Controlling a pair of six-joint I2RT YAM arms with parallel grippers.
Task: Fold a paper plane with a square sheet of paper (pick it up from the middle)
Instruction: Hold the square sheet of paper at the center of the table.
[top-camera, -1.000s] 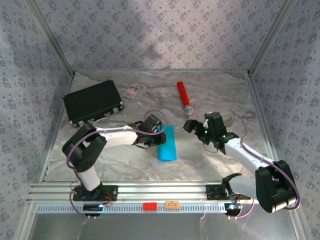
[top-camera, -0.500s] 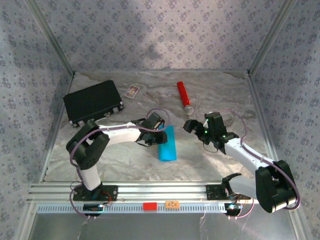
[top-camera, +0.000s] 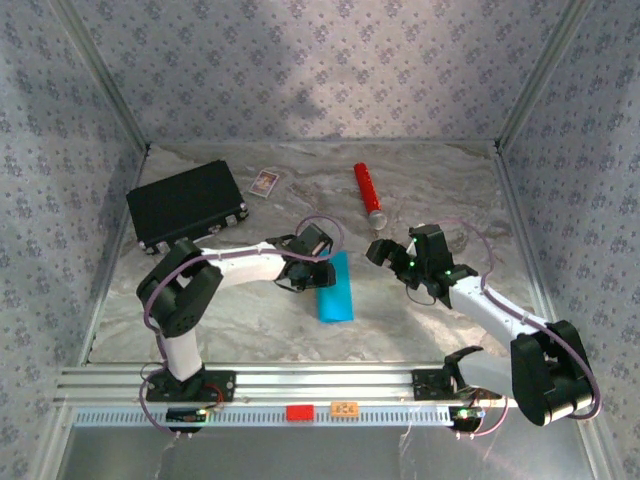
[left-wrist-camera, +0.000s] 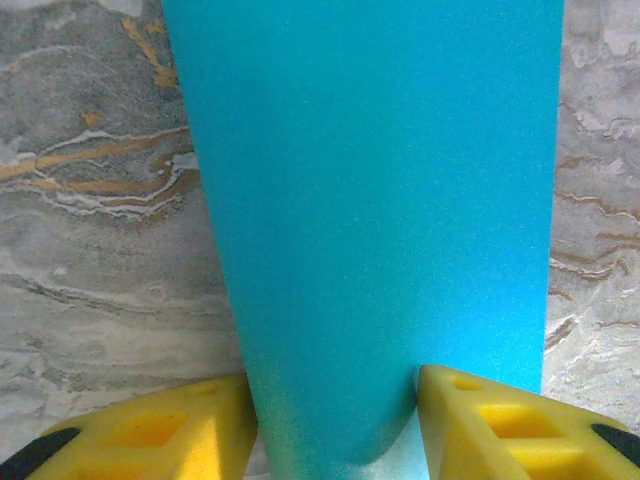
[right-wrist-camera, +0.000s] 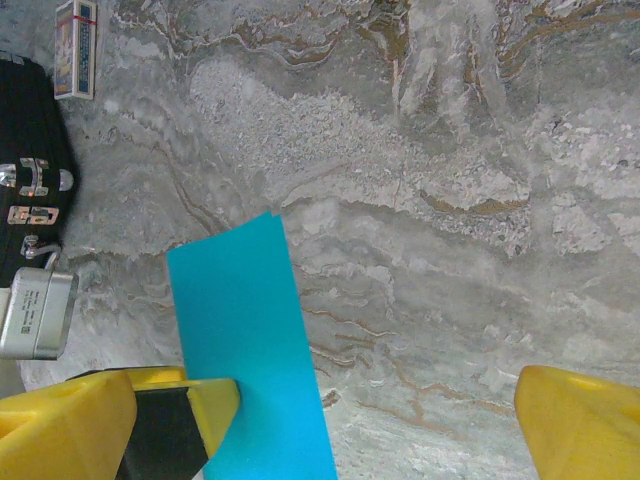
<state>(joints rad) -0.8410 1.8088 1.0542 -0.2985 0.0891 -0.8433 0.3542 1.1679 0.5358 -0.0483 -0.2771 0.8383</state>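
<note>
The square sheet of paper, bright cyan and folded into a narrow strip, lies on the marble table near the middle. My left gripper is at the strip's far end. In the left wrist view its yellow fingers touch both sides of the paper, which bows up and narrows between them, so the jaws are shut on it part-way. My right gripper hovers to the right of the strip, wide open and holding nothing. In the right wrist view one of the left gripper's fingertips overlaps the paper.
A black rectangular case lies at the back left, with a small white card beside it. A red cylinder lies at the back centre, beyond the right gripper. Patterned walls close in the table on three sides.
The left arm's elbow has swung right and forward while its gripper stayed at the paper's far end, jaws easing slightly apart. The paper and the right arm have not moved.
</note>
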